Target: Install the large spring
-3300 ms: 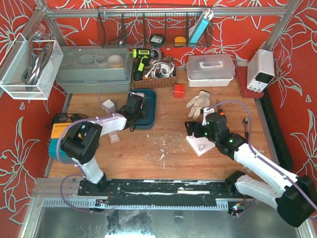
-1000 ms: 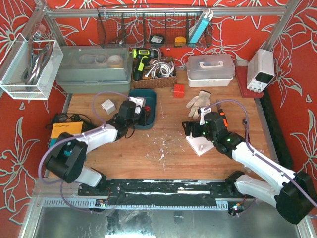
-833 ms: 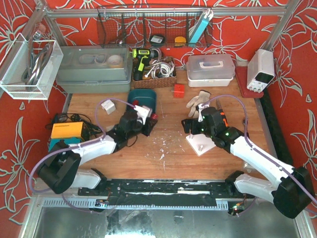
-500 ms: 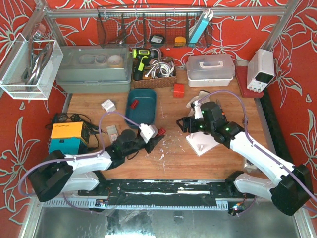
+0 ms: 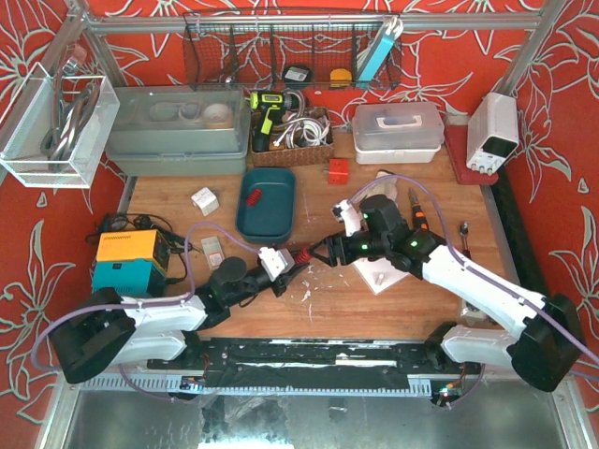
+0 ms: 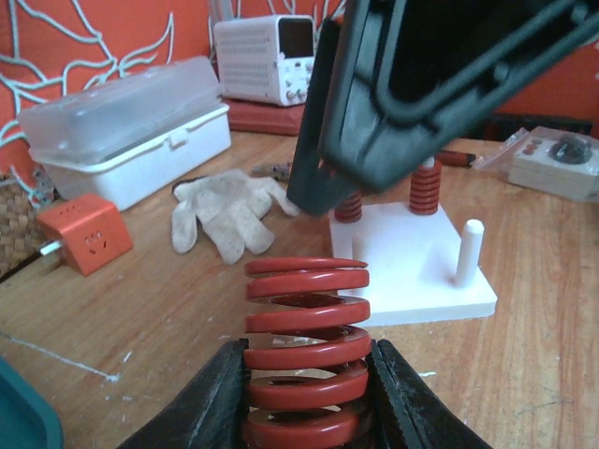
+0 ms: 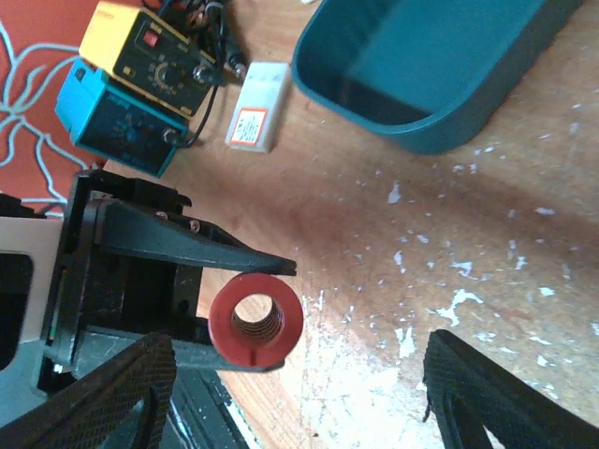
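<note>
Red spring (image 6: 306,351), held in your left jaws over the table, faces your right jaws spread wide, seemingly for handover: next, grip it, then seat it on one of the base's (image 6: 402,271) free pegs (image 6: 471,248).

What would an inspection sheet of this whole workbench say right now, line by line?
Surface: wooden tabletop, flecked with white marks.
Job's things: large red coil spring held in the left gripper; white square base plate carries two smaller red springs and two bare white pegs.
Clutter: teal tray, orange cube, white work glove, lidded white plastic box, yellow and blue box.
Grippers: left gripper shut on the spring; right gripper open, facing the spring's end.
Cables: purple cables loop along both arms.
Surroundings: red floral walls, wire basket on the back rail.
</note>
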